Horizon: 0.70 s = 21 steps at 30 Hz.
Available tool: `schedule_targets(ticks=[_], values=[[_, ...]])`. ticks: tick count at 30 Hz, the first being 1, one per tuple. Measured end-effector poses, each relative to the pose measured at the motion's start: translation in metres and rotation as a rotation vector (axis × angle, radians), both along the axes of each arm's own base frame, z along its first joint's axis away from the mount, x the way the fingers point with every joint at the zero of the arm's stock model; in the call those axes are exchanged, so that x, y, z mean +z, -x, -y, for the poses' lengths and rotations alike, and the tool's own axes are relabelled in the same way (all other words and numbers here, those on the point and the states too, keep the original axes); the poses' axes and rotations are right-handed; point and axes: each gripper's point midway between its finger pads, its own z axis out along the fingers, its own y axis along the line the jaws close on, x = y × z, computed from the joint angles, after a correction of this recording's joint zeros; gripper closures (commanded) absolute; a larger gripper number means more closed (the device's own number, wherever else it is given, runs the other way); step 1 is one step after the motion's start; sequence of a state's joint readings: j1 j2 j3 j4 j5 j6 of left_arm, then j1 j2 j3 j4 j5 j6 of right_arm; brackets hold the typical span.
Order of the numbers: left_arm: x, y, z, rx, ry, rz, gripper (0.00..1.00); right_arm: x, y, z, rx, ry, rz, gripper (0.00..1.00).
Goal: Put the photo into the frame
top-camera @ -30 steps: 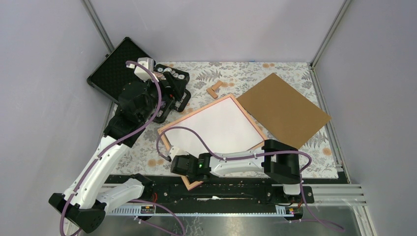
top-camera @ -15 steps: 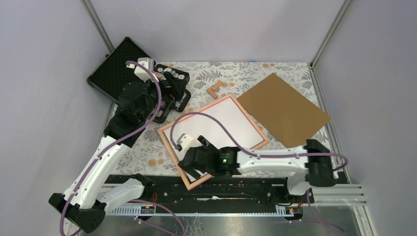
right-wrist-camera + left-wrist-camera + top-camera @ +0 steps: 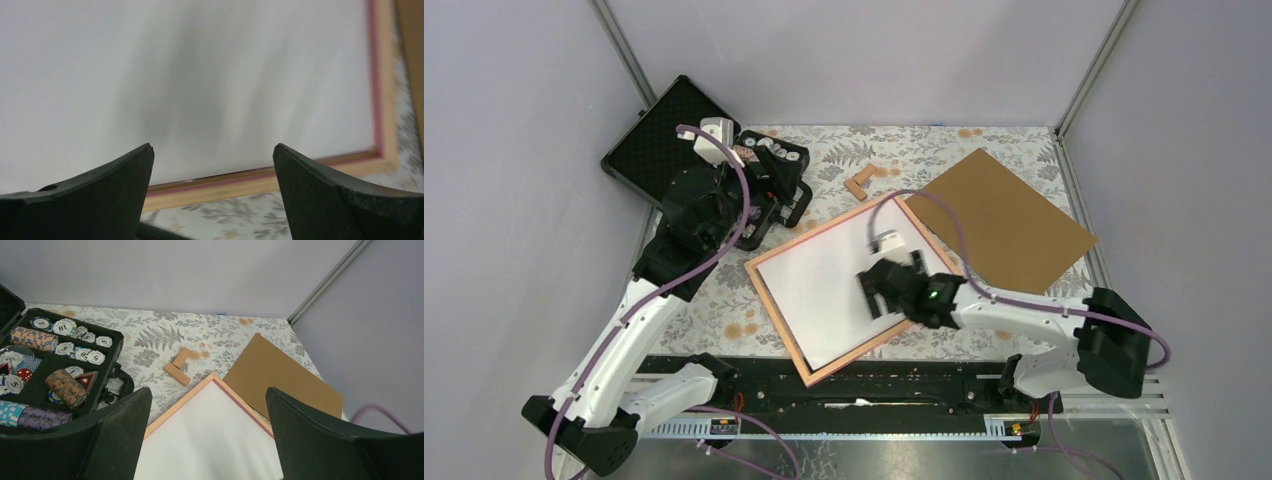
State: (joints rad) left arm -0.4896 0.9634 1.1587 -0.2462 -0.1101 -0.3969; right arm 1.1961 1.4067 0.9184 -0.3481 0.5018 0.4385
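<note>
The pinkish-orange frame [image 3: 774,318] lies at an angle in the middle of the table. The photo [image 3: 819,295] rests inside it, white back up and picture side hidden. My right gripper [image 3: 886,283] hovers open over the photo's right part, holding nothing. The right wrist view has the white photo [image 3: 200,75] above the frame's rail [image 3: 265,182], with the right gripper [image 3: 212,146] spread wide. My left gripper [image 3: 774,200] stays open at the back left. In its wrist view, the left gripper [image 3: 209,390] looks down on the frame's far corner [image 3: 175,407] and the photo [image 3: 210,440].
A plain brown board [image 3: 999,220] lies at the back right, touching the frame's far corner. Small wooden blocks [image 3: 860,182] sit behind the frame. An open black case of poker chips [image 3: 60,370] stands at the back left under the left arm. Metal rails run along the near edge.
My right gripper has opened wide and swung from the frame's near left corner to its right side, above the photo. The left arm has not moved.
</note>
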Motion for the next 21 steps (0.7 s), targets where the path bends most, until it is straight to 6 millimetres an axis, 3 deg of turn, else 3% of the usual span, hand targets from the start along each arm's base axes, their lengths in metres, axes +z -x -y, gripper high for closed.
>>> schedule_targets(ticks=[5, 12, 19, 21], values=[[0.005, 0.003, -0.002, 0.003, 0.007, 0.014, 0.10, -0.027, -0.055, 0.114, -0.432, -0.071, -0.060, 0.00], [0.006, 0.004, -0.003, 0.002, 0.010, 0.018, 0.10, -0.019, -0.107, 0.258, -1.037, -0.307, -0.022, 0.00], [0.005, 0.007, 0.007, -0.027, 0.010, 0.013, 0.08, -0.019, -0.107, 0.385, -1.501, -0.382, 0.081, 0.00], [0.003, 0.007, 0.012, -0.043, 0.009, 0.008, 0.07, -0.021, -0.105, 0.412, -1.594, -0.373, 0.125, 0.00]])
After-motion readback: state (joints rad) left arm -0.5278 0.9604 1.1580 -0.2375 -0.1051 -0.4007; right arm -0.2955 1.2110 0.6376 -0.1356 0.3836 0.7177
